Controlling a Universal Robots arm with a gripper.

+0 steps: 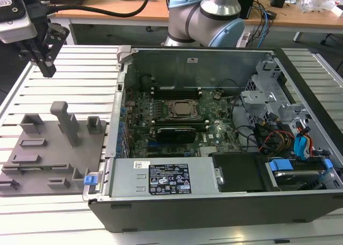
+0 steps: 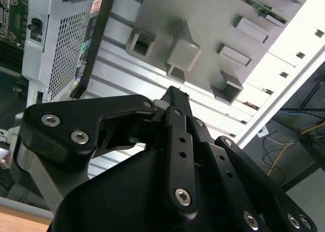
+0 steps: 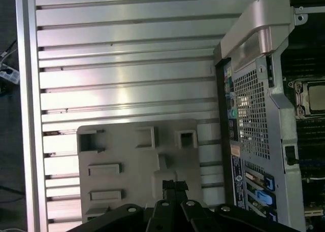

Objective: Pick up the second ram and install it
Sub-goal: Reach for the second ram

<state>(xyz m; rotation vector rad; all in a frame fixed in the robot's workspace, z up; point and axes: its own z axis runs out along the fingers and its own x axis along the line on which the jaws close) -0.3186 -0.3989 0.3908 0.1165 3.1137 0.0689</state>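
The second ram (image 2: 259, 7) is a slim green stick with dark chips, lying across the grey fixture plate (image 2: 213, 19). My gripper (image 1: 48, 69) hangs over the slatted table at the exterior view's upper left. It is above and behind the fixture plate (image 1: 48, 159), well apart from the ram. Its black fingers meet at the tips with nothing between them, so the gripper (image 2: 175, 93) is shut and empty. In the first wrist view the gripper (image 3: 175, 184) points at the fixture plate (image 3: 137, 156) below.
An open computer case (image 1: 300, 84) stands to the exterior view's right of the fixture, showing a CPU socket (image 1: 182, 109), black memory slots (image 1: 177, 90) and a black card (image 1: 172, 133). A tall grey post (image 1: 65, 119) rises from the fixture. The arm's base (image 1: 206, 14) stands behind the case.
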